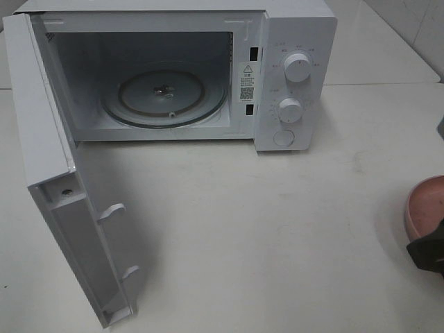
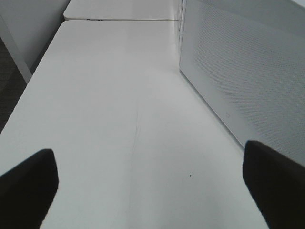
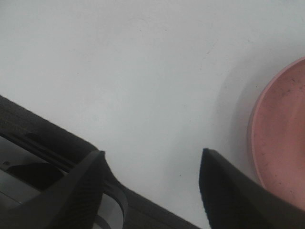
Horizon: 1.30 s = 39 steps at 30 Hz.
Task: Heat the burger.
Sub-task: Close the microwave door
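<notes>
Standing open at upper left, the microwave [image 1: 173, 76] shows its glass turntable [image 1: 165, 97]; both grippers' jaws gape wide, holding nothing, the right gripper [image 3: 152, 191] beside the pink plate [image 3: 281, 143].

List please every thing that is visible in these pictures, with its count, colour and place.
microwave: one, white, back of the table, empty inside
microwave door: one, white, swung open to the left
glass turntable: one, clear, inside the microwave
knobs: two, white, on the front panel, round button below
plate: one, pink, right edge of the table, partly cut off
table: white, under everything
burger: not visible
left hand: one, black, open over bare table beside the door
right hand: one, black, open beside the plate
</notes>
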{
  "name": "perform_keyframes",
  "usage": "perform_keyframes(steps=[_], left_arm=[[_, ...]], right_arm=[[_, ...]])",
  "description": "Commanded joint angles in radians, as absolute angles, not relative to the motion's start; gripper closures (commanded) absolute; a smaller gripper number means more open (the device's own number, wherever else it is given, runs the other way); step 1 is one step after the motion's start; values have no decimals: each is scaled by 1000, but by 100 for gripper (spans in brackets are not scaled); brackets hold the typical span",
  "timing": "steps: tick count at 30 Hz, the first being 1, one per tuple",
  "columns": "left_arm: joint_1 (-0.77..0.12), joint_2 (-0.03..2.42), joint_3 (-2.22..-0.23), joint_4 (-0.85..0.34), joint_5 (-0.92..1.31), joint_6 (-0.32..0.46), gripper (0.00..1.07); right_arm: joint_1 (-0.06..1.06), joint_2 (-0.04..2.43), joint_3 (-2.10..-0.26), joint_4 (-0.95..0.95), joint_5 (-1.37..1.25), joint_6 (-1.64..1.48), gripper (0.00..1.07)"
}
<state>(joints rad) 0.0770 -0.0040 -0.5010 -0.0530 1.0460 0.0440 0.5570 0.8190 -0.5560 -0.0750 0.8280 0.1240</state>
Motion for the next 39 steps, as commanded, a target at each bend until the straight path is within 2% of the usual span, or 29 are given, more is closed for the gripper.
perform_keyframes(steps=[1, 16, 19, 22, 23, 24, 26, 27, 28, 39], left_arm=[[71, -25, -498, -56, 1039, 44, 6], [71, -25, -498, -56, 1039, 44, 6], [71, -25, -498, -56, 1039, 44, 6], [71, -25, -498, -56, 1039, 44, 6], [71, -25, -498, -56, 1039, 44, 6], [71, -25, -498, -56, 1039, 44, 6], [71, -25, -498, -56, 1039, 44, 6], [71, -25, -498, -56, 1039, 44, 6], [71, -25, -498, -56, 1039, 44, 6], [71, -25, -498, -56, 1039, 44, 6]], right_arm=[[551, 735, -562, -68, 885, 110, 49], [547, 428, -562, -73, 980, 110, 49], [547, 363, -562, -78, 985, 110, 48], [538, 323, -562, -75, 997, 112, 41], [511, 310, -562, -73, 1013, 110, 34], [511, 310, -562, -73, 1013, 110, 34], [440, 286, -562, -73, 1040, 109, 25], [440, 286, -562, -73, 1040, 109, 25], [394, 265, -562, -74, 1052, 109, 24], [197, 81, -512, -75, 1044, 109, 30]])
